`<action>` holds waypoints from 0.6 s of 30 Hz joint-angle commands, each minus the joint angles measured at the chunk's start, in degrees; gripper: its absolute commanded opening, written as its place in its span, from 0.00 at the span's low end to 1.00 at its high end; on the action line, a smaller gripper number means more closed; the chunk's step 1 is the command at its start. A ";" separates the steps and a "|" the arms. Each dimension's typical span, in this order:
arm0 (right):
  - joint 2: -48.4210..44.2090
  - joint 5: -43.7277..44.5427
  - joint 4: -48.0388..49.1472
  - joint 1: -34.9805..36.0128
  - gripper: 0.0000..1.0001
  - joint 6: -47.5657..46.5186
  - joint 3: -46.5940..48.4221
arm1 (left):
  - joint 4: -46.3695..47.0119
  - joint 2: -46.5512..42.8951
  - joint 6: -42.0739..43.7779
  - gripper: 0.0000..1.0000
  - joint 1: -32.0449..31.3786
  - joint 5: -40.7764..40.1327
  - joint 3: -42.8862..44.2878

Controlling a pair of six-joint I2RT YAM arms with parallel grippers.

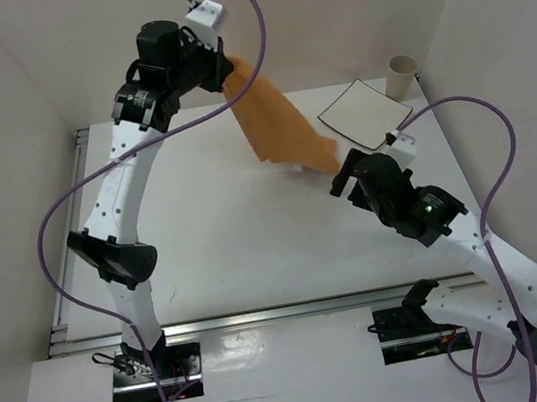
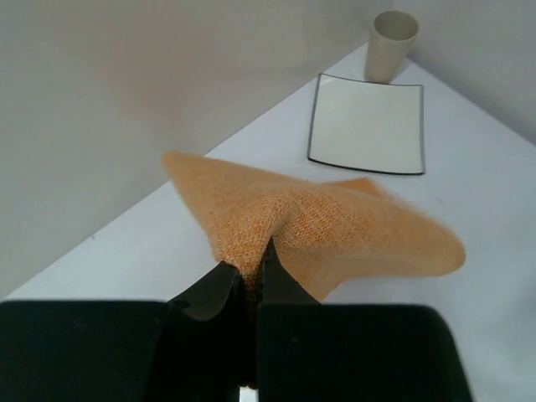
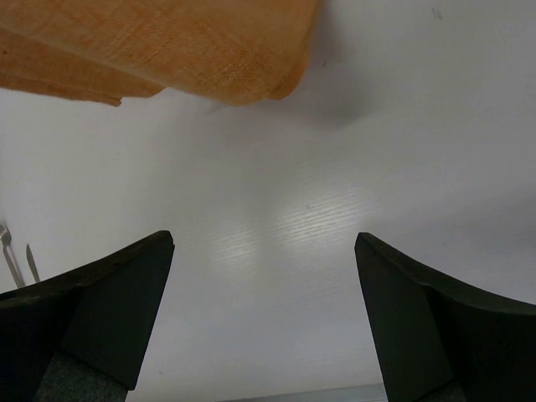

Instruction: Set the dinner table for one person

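Left tool [image 2: 254, 272] clamped on orange cloth [image 1: 282, 123], arm raised high over table [image 1: 225, 248]. Right tool [image 3: 264, 276] spread wide, holding nothing, low.

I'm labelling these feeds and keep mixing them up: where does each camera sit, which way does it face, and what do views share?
Top external: above and behind the bases, looking down on the dinner table; both arms show, left gripper holding the orange placemat.
Left wrist: faces past its closed fingers and the placemat toward the square plate and cup.
Right wrist: faces down at bare tabletop between the right gripper's open fingers.
Shared: all three see the placemat; top and left wrist see plate and cup.
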 commanded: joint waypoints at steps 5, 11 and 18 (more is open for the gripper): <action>-7.17 7.40 -8.97 -0.32 0.97 3.26 0.35 | -4.41 -13.56 -6.04 0.00 4.86 9.87 -11.03; -8.58 5.13 -9.50 -0.32 0.97 2.65 -0.34 | -18.47 -5.86 1.49 0.00 12.69 15.50 -25.82; -1.57 0.21 1.28 -0.32 0.97 -5.76 -1.40 | -23.85 8.04 9.69 0.00 19.54 14.64 -34.12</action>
